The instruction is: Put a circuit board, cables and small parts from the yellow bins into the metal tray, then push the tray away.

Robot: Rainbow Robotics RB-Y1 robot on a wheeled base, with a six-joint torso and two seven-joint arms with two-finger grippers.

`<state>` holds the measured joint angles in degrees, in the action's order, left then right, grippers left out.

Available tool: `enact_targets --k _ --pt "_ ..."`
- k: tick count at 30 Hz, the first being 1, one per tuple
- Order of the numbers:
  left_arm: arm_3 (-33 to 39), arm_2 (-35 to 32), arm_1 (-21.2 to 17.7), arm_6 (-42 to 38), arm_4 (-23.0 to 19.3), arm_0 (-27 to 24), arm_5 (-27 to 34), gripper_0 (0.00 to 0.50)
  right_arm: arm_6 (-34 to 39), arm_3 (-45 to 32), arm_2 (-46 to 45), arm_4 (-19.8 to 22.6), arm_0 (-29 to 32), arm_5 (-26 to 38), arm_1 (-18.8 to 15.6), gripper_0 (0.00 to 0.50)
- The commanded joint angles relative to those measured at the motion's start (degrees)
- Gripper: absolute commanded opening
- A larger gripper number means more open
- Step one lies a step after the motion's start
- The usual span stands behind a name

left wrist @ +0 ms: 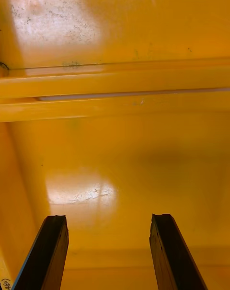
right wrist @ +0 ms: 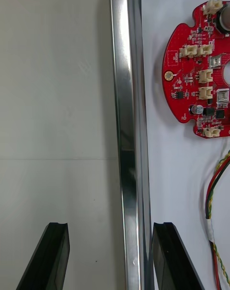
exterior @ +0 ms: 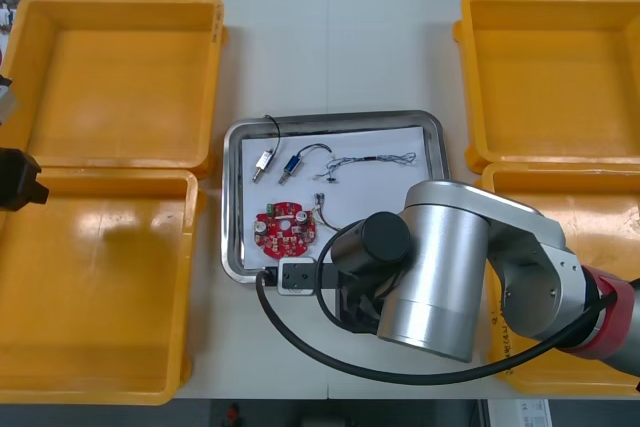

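1. My right gripper [right wrist: 109, 228] is open. Its fingers stand apart astride the near rim of the metal tray [right wrist: 125, 127], one over the bare table [right wrist: 52, 103] and one over the white inside. It grips nothing.
2. In the front view the tray [exterior: 232, 197] sits in the middle of the frame, loaded, with my right arm [exterior: 440, 267] covering its lower right corner. I judge that only the push away is left.
3. My contact looks to be near the middle of the tray's near rim. A push from there could slide the tray straight instead of swinging it.
4. With the fingers this wide, the rim could slip between them, and the inner finger would plough into the load.
5. The red and yellow cable [right wrist: 215, 208] lies just beside that inner finger, so it could snag first. The circuit board [right wrist: 199, 74] is farther off to the left, close to the near rim.
6. The small metal parts [exterior: 264, 163] and the blue and white cable [exterior: 375, 159] lie loose in the tray's upper half. A jerky start could scatter them.
7. A skewed tray could catch the yellow bins [exterior: 470, 97] at the right of the frame.
8. My left gripper [left wrist: 108, 220] waits open over a bin floor [left wrist: 120, 141] at the left edge, well clear.
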<state>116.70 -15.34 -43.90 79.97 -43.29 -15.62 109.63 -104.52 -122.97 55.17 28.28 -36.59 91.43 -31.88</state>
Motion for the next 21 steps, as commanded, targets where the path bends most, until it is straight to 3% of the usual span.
enact_targets --k 1,21 --pt "1.86 -1.01 -2.06 -2.18 -0.83 1.03 0.37 0.5 -0.51 0.8 2.84 -2.17 -2.79 -1.17 2.17 0.5" --pt "1.86 -1.01 -2.06 -2.18 -0.83 1.03 0.37 0.5 -1.03 3.88 7.76 -7.8 -3.4 -4.95 2.61 0.5"
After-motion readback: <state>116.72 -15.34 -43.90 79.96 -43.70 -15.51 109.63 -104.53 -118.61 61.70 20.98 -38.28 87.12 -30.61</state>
